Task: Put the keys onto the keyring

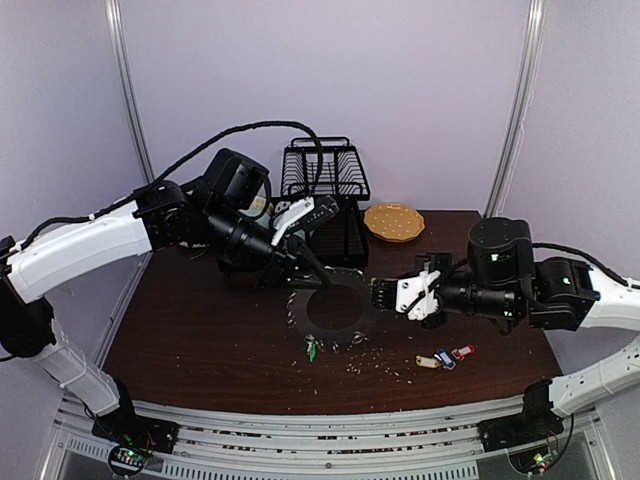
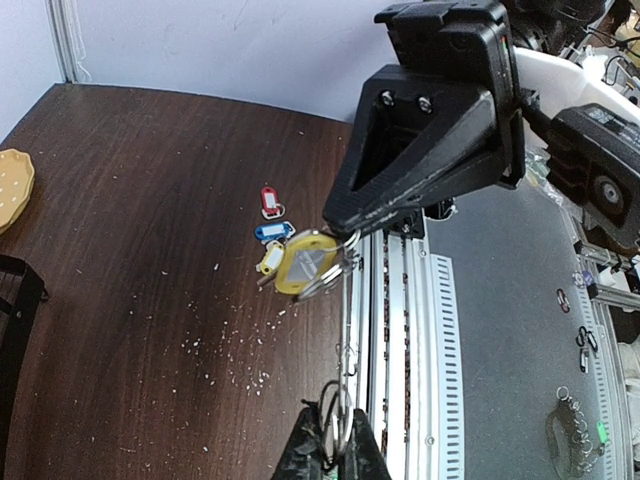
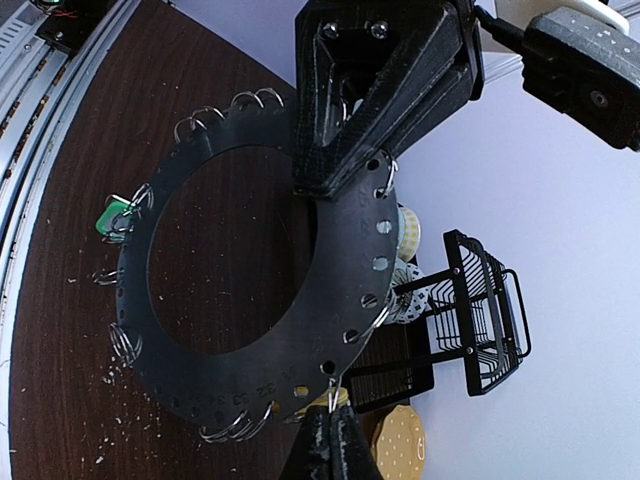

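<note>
Two on the keyring (image 3: 350,275) already: green key (image 1: 313,349) hooked at its near edge, yellow key (image 2: 303,264) dangling from its rim just beside the right claw (image 1: 377,296). Keyring itself out over the middle of the bench (image 1: 200,330), a flat dark disc with a wide hole and small wire split rings (image 3: 225,108) along the outer edge, gripped by the left claw only. Left claw (image 1: 303,278) pressed together on the far-left part of the rim. Right claw pressed together on the yellow key's own ring, by the right part of the rim. Keyring lifted clear of the bench. Three more keys loose, to the right of the keyring and nearer the front, in a tight row: second yellow key (image 1: 427,362), blue key (image 1: 444,358), red key (image 1: 463,352), touching or nearly so. Pale crumbs (image 1: 352,368) scattered in front of the keyring. Black wire rack (image 1: 325,175) just behind the keyring; orange scalloped plate (image 1: 393,222) behind it and to the right.
</note>
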